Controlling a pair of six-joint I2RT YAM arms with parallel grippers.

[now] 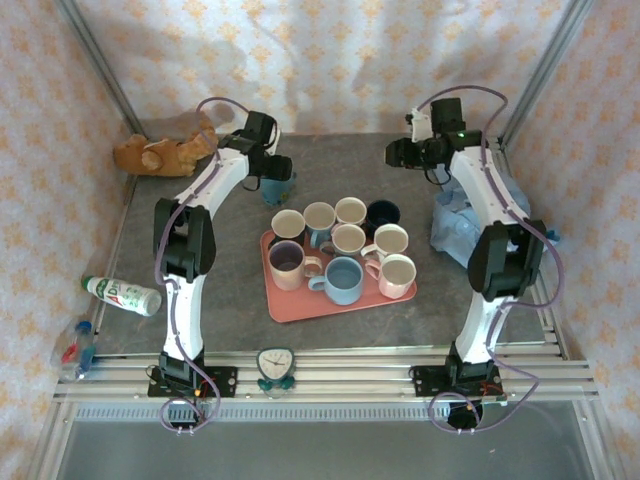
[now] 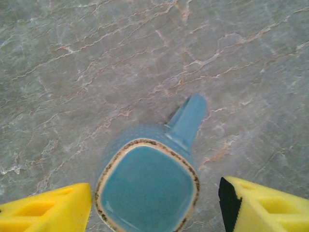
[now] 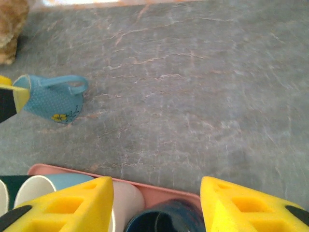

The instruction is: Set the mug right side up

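Beyond the pink plastic tray [image 1: 300,305] of ceramic mugs [image 1: 343,280], the left gripper [image 2: 155,195] hangs wide open, its fingers flanking the speckled blue ceramic mug [image 2: 145,183]. The right gripper [image 3: 157,188] gapes empty over the tray's far rim.

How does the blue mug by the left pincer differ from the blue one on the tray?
The dotted mug stands alone on the table; the tray mug sits crowded on the pink tray. The dotted mug is teal, flowered and squarish from above; the tray mug is plain, paler, round. Both have one handle.
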